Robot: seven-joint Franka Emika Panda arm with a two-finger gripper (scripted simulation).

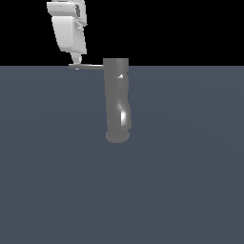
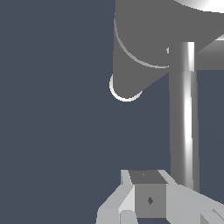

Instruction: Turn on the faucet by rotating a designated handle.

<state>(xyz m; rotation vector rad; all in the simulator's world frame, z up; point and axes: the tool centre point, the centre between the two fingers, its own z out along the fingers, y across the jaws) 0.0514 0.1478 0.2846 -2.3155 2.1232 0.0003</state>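
Observation:
The faucet [image 1: 116, 100] is an upright glossy grey column with a round base, standing mid-scene in the exterior view. Its handle [image 1: 88, 66], a thin flat grey bar, sticks out from the top toward the exterior view's left. My white gripper [image 1: 76, 60] hangs above the bar's outer end, fingertips down at the tip and seemingly touching it. The fingers look pressed together, holding nothing. In the wrist view the handle [image 2: 183, 113] runs as a bright bar from the faucet's top [image 2: 140, 43] past my fingertips [image 2: 148, 175], passing beside them, not between them.
The faucet stands on a flat dark blue-grey floor [image 1: 181, 181] that fills the lower part of the exterior view. Nothing else shows on it. The background above is black.

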